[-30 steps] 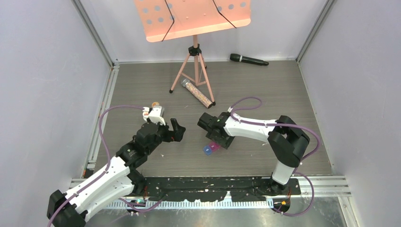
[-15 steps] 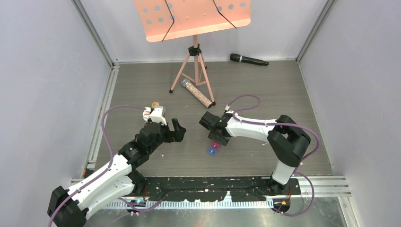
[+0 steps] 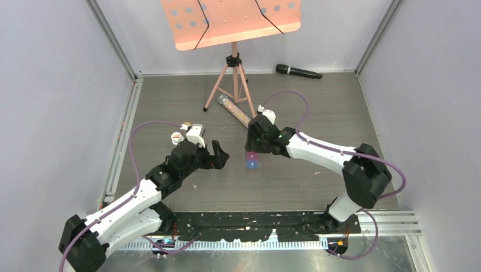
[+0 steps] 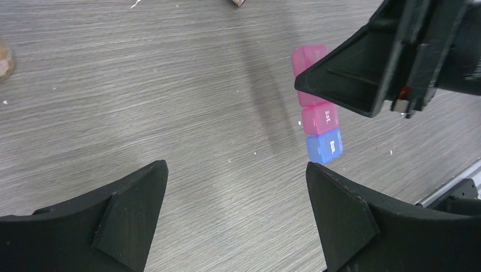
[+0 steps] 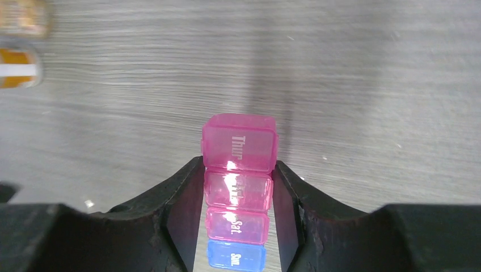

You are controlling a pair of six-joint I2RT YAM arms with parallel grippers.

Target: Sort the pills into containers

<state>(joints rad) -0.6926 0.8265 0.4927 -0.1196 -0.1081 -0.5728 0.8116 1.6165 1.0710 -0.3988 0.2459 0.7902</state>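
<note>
Between the right gripper's (image 5: 239, 166) jaws, the pill box (image 5: 240, 143) sits clamped.

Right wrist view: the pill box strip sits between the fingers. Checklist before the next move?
1. Grip: ok. The right gripper is shut on the pill box strip, with its fingers on both long sides.
2. Alignment: ok. The strip runs straight between them, Thur end sticking out.
3. Open for filling: not ok. All four compartments look shut.
4. Other arm: ok. The left gripper is open and empty, facing the strip.
5. Strip lifted off the table: ok.
6. Pills located: cannot tell. None are plainly visible.
</note>
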